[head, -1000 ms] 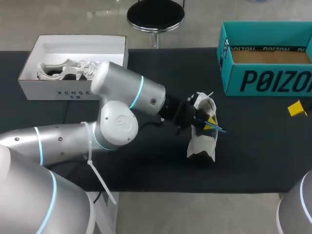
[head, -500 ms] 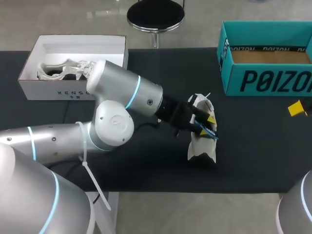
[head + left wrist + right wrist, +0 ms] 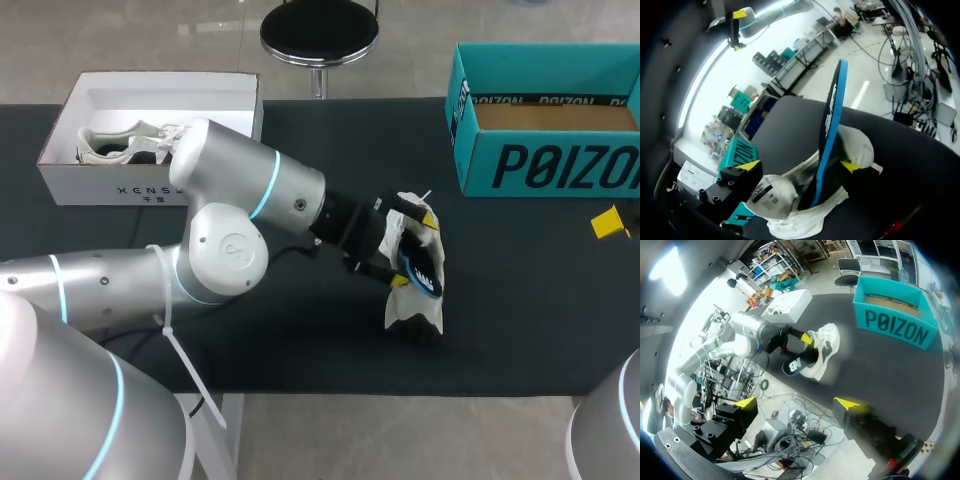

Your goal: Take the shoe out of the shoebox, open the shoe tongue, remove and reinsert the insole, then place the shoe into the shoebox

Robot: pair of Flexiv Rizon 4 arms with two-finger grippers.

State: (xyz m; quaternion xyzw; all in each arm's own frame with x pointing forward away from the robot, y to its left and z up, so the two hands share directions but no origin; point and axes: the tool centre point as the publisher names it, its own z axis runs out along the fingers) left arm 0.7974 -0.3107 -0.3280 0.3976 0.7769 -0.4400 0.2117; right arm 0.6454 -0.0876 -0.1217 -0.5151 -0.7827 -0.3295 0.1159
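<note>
On bench (image 3: 300, 340), near middle: white shoe (image 3: 412, 300). Soft, light upper, likely to slide if tugged; steady at heel. Standing half out of shoe: insole (image 3: 420, 272), thin, bendy foam; pinch flat faces near heel end. At insole and collar: left gripper (image 3: 799, 166), open, not clamped. Well apart: right gripper (image 3: 797, 401), spread, empty.

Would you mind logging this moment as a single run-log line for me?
step: insole removal | left gripper at shoe on table | insole partly out | right gripper open, clear of shoe
</note>
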